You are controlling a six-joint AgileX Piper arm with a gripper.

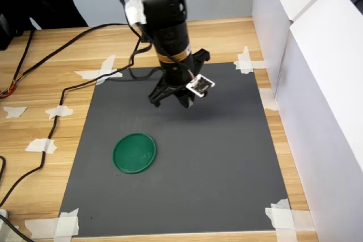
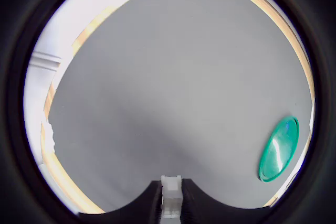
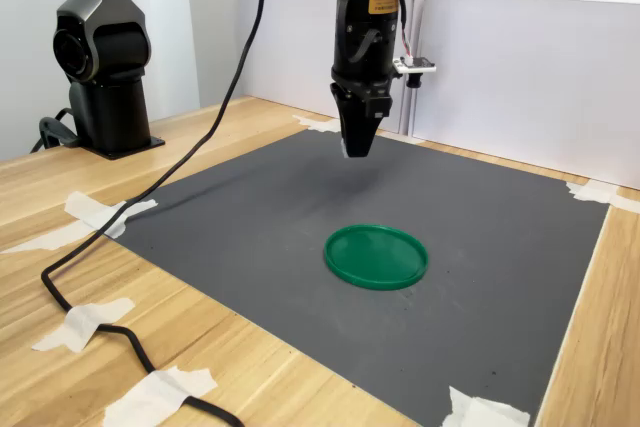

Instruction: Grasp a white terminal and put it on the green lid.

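Note:
The white terminal (image 2: 171, 188) is a tiny white block pinched between my fingertips in the wrist view. My gripper (image 1: 170, 101) is shut on it and hangs above the dark mat, pointing down. In the second exterior view the gripper (image 3: 356, 147) is in the air behind the green lid (image 3: 376, 256), well clear of it. The green lid (image 1: 134, 152) lies flat on the mat, nearer the first exterior view's lower left than the gripper. In the wrist view the lid (image 2: 279, 149) shows at the edge of the picture, with nothing on it.
A dark grey mat (image 1: 215, 168) is taped at its corners to a wooden table (image 1: 51, 89). A black cable (image 1: 74, 86) runs across the table. White walls (image 1: 323, 83) stand along the first exterior view's right. A small circuit board is fixed to the arm. A black arm base (image 3: 100, 57) stands at the second exterior view's left.

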